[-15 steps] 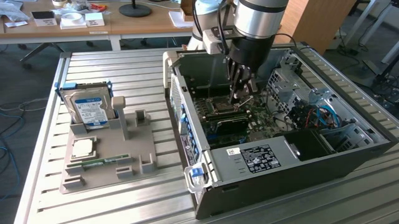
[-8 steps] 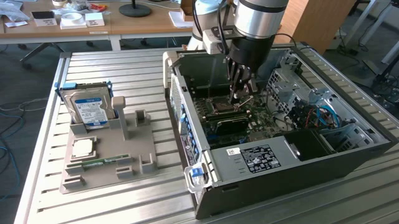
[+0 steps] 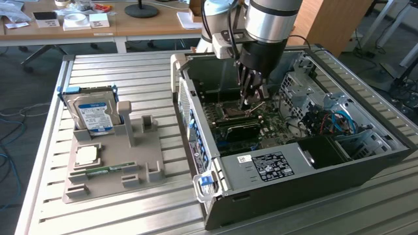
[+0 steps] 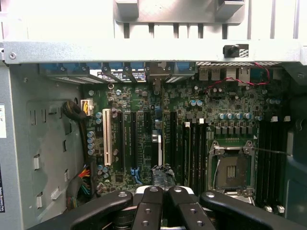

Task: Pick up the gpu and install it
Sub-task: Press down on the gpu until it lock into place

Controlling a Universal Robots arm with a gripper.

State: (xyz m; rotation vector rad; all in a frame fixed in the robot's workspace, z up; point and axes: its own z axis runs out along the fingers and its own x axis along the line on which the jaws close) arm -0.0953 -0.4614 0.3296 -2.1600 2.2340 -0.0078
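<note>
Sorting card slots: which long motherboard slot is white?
The end slot, nearest the grey case wall; the other slots in the row are black.

Soft, even daylight lit the table [image 3: 117, 215] without hard shadows. Inside the computer case [image 4: 29, 158] it was dimmer, and the metal rail [image 4: 144, 50] glared pale and washed out.

A ribbed metal table [image 3: 117, 215] stands before a cluttered wooden desk [image 3: 130, 24] on grey floor [image 3: 19, 93].

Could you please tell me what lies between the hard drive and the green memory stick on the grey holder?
A square silvery processor chip lies between the hard drive and the memory stick, seen in the exterior view.
</note>
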